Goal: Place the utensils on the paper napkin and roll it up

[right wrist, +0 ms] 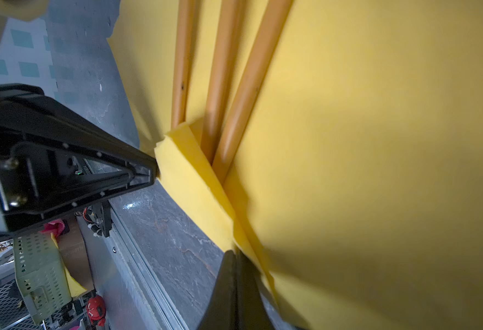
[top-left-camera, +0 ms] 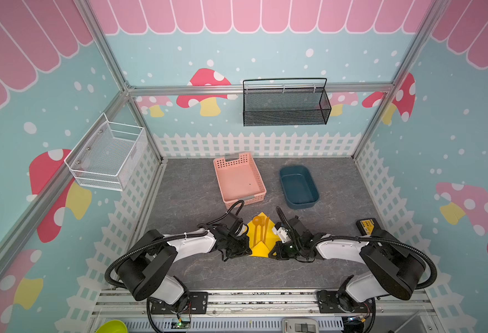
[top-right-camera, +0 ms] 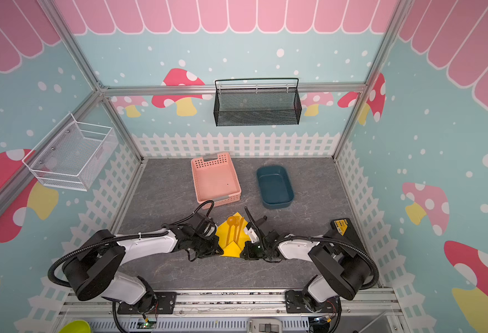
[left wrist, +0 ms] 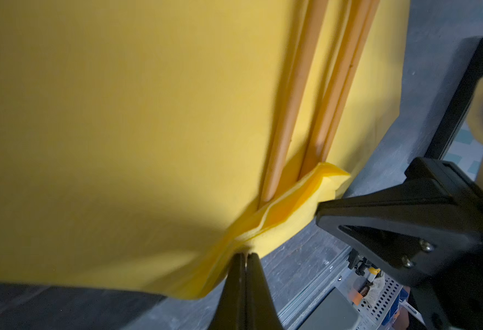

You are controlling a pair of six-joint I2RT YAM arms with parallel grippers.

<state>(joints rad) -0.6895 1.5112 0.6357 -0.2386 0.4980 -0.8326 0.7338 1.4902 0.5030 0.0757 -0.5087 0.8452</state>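
Observation:
The yellow paper napkin (top-left-camera: 269, 234) (top-right-camera: 224, 230) lies corner-on near the table's front middle. The utensils (top-left-camera: 258, 229) (top-right-camera: 234, 230) lie side by side on it, spoon bowl and fork tines pointing away from me. The near corner is folded up over their handle ends (left wrist: 294, 100) (right wrist: 220, 85). My left gripper (top-left-camera: 247, 251) (left wrist: 246, 254) is shut, pinching that fold's left edge. My right gripper (top-left-camera: 273, 252) (right wrist: 236, 253) is shut on the fold's right edge. The handle tips are hidden under the flap (left wrist: 291, 211) (right wrist: 189, 177).
A pink perforated basket (top-left-camera: 222, 165) and a dark blue tub (top-left-camera: 283, 173) stand behind the napkin. A black and yellow device (top-left-camera: 367, 226) lies at the right wall. A black mesh basket (top-left-camera: 286, 115) and a white wire basket (top-left-camera: 107, 161) hang on the walls.

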